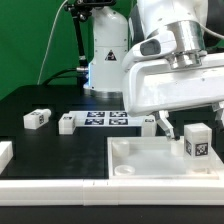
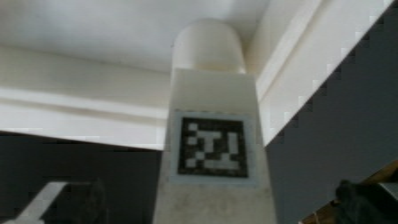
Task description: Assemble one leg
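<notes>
The pincer [image 2: 210, 202] is hanging spread, its fingers [image 2: 54, 203] flanking but not touching the leg [image 1: 197, 141], which is standing upright on the white panel [image 1: 135, 160] at the exterior view's right, with two spare legs [image 1: 37, 118] lying on the table [image 1: 60, 145].

Bright even light; the leg [image 2: 215, 100] looms blurred in the wrist view.

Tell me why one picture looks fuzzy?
Wrist view: the leg is very close, its tag soft-edged. Exterior view: sharper, but the white panel glares, its detail washed out against the dark table.
</notes>
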